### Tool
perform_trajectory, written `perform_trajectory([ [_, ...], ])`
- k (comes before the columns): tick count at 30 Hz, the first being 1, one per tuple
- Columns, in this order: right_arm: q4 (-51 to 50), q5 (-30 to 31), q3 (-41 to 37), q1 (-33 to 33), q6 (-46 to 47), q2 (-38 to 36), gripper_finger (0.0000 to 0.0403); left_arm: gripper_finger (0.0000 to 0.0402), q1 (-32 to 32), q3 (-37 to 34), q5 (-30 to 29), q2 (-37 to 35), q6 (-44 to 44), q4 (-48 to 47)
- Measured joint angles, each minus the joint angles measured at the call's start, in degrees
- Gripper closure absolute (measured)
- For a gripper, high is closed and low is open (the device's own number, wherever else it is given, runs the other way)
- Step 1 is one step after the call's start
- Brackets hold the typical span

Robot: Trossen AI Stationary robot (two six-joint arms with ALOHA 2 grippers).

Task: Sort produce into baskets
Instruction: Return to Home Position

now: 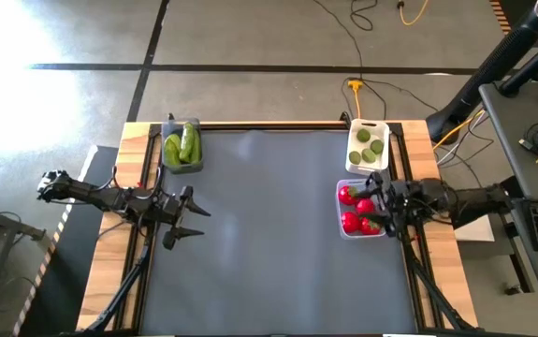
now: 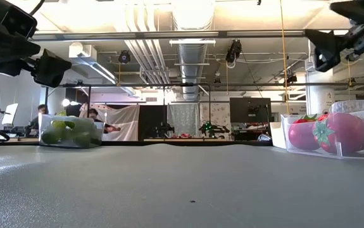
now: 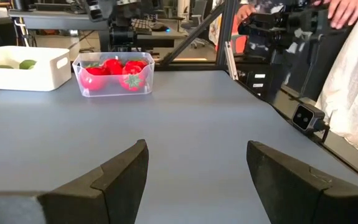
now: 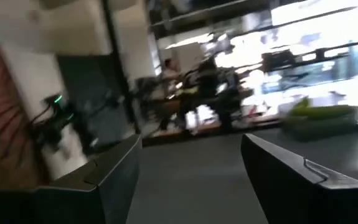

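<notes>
My left tool (image 1: pixel 192 223) hung above the left side of the surface (image 1: pixel 269 234), its two fingers spread apart with nothing between them. It was well apart from all the produce. Beyond it, at the far left corner, the see-through bin (image 1: pixel 182 170) held the green cucumbers (image 1: pixel 189 145). The middle of the surface lay bare. At the far right corner the white bin (image 1: pixel 367 123) held the limes (image 1: pixel 371 150), and just beside it on the near side stood the clear bin (image 1: pixel 340 211) with the red tomatoes (image 1: pixel 348 222) in it. My right tool (image 1: pixel 370 208) was over that clear bin, raised well above the tomatoes and touching none of them. Its fingers stood apart and empty, pointing across the surface toward the left.
</notes>
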Motion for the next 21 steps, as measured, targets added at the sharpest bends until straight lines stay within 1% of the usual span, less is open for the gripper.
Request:
perform_trajectory([
  [2,-1.19,-5.06,0.0,-0.4,-1.1,0.0,0.0135,0.0147,0.0,0.0,0.0,-0.02,0.02,0.02],
  [5,-3.64,-8.09,0.0,-0.79,-5.44,0.0,0.0132,0.0147,0.0,0.0,0.02,0.1,0.01,0.01],
  [7,-4.3,-7.82,0.0,-1.95,-7.03,0.0,0.0131,0.0147,0.0,0.0,0.02,0.13,0.0,-0.01],
  [10,-5.3,-7.69,0.0,-4.21,-6.6,0.0,0.0133,0.0147,0.0,0.0,0.02,0.11,0.0,0.02],
  [13,-9.73,-4.85,0.03,-6.01,-4.63,0.0,0.0136,0.0147,-0.01,0.0,0.02,0.13,0.0,0.01],
  [15,-10.31,-3.31,0.15,-6.34,-3.29,1.0,0.0139,0.0147,-0.01,0.0,0.02,0.13,0.01,0.0],
  [21,-10.48,-3.17,0.15,-6.34,-5.41,2.92,0.0145,0.0147,-0.01,0.0,0.04,0.17,0.0,0.0],
])
